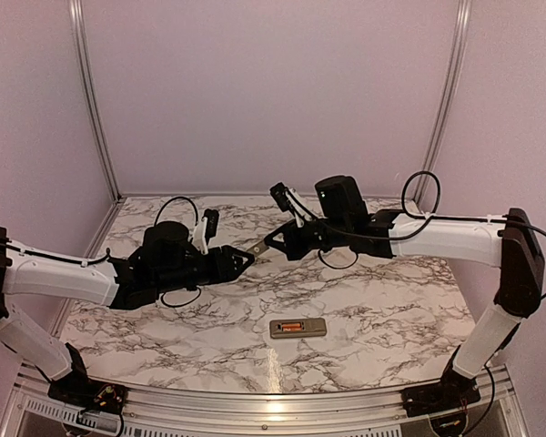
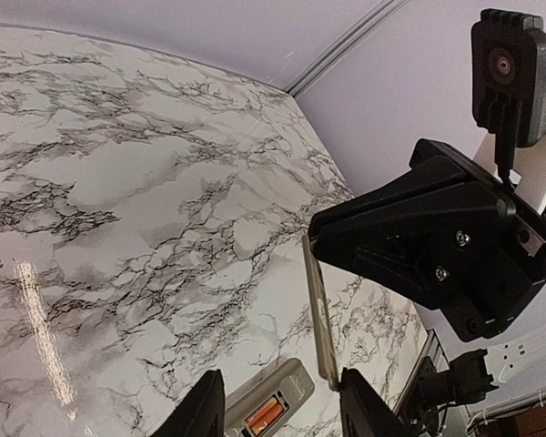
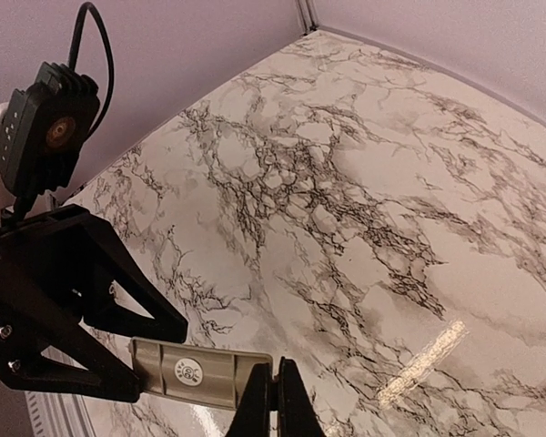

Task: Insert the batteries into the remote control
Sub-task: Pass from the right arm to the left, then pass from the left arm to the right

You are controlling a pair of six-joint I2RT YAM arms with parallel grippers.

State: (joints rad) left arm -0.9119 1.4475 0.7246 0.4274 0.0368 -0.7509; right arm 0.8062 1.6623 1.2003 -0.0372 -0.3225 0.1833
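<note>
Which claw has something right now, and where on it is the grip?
The right claw pinches the grey cover plate by one short end. The other end lies between the left claw's open fingers, unclamped.

Two arms were in view, each with one pincer: the left pincer [image 1: 243, 258] and the right pincer [image 1: 275, 241]. One counter [image 1: 391, 300] carried one remote control [image 1: 298, 328]. There was one grey cover plate [image 3: 200, 373]. The orange-copper batteries [image 2: 264, 414] showed only as a small patch, too small to count. There were two wrist cameras, one per arm.
</note>
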